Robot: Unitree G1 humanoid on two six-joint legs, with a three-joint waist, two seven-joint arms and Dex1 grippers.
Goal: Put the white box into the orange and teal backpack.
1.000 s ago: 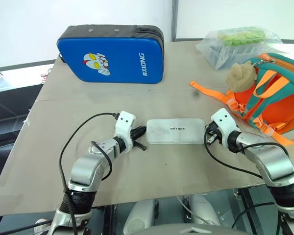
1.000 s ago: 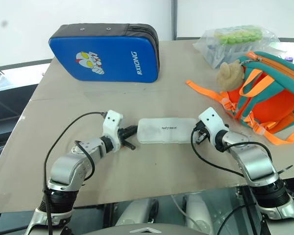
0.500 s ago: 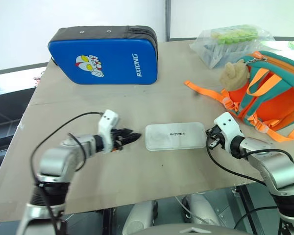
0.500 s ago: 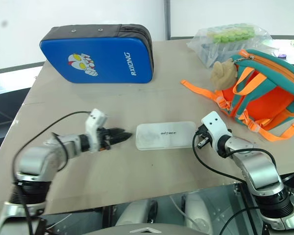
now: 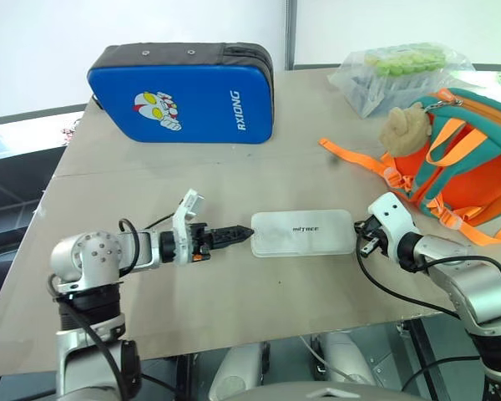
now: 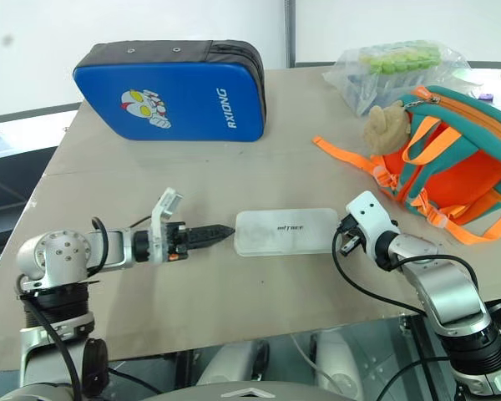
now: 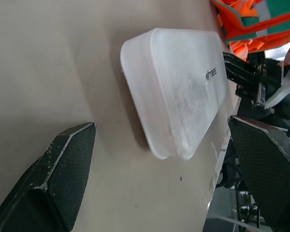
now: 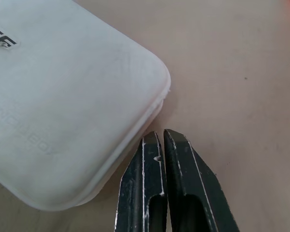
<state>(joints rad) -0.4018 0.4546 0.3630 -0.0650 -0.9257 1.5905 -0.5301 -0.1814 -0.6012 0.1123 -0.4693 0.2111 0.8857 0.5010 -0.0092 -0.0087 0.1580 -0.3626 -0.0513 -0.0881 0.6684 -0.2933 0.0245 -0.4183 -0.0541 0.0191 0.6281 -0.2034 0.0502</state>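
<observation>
Cut off at the right edge in both eye views: the orange and teal backpack, its far side and some straps out of frame. Too small to read: dark lettering on the white box; partly legible in the left wrist view, clipped by the frame in the right wrist view. Contents of the clear plastic bag indistinct, green items only. Hidden behind its own wrist housing in the eye views: right claw tips.

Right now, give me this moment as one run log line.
white box: flat on table | left gripper: open, at its end | right gripper: shut, at other end | orange and teal backpack: apart
</observation>
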